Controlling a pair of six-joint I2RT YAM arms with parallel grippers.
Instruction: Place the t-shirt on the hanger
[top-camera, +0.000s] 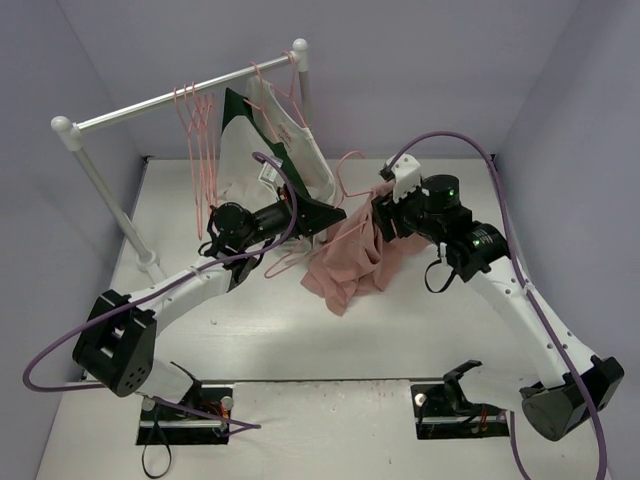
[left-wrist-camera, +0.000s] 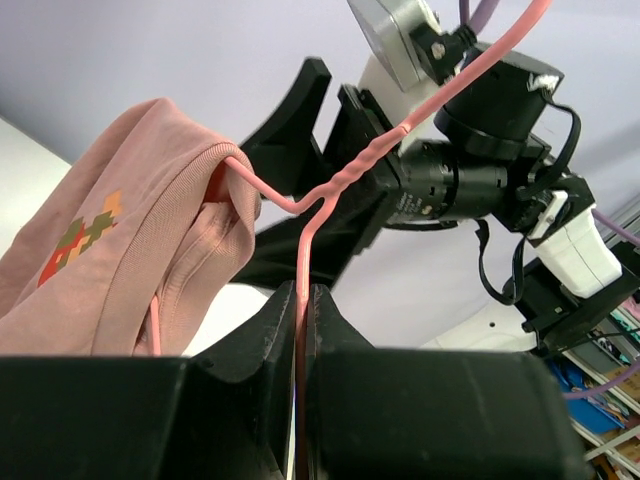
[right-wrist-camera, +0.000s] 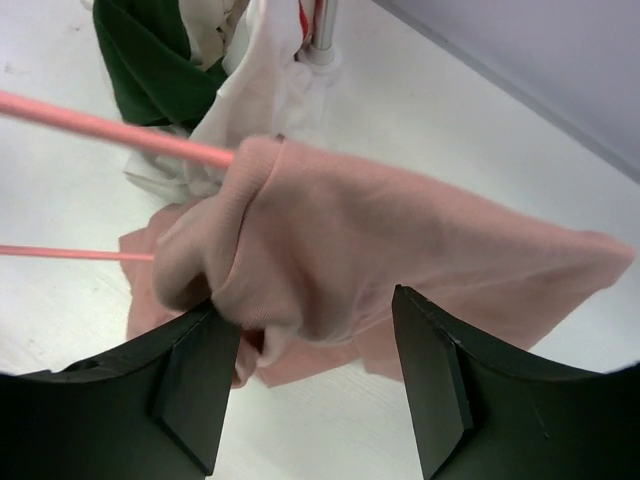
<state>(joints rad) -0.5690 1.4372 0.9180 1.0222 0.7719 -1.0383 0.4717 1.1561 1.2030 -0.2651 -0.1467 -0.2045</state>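
My left gripper (top-camera: 333, 216) is shut on the wire of a pink hanger (left-wrist-camera: 330, 190), held up above the table; the wire runs between its jaws in the left wrist view (left-wrist-camera: 302, 310). A pink t-shirt (top-camera: 350, 262) with a small coloured print (left-wrist-camera: 80, 235) hangs bunched over one arm of that hanger, its lower part resting on the table. My right gripper (top-camera: 383, 222) is open, with a fold of the shirt (right-wrist-camera: 340, 250) between its fingers (right-wrist-camera: 195, 385); the left finger touches the cloth. The hanger wire (right-wrist-camera: 110, 130) enters the shirt's opening.
A white-and-metal rack pole (top-camera: 170, 97) stands at the back left with several spare pink hangers (top-camera: 195, 135). A white garment (top-camera: 295, 140) and a dark green one (top-camera: 235, 110) hang on the rack right behind the left gripper. Grey walls close in at back and sides.
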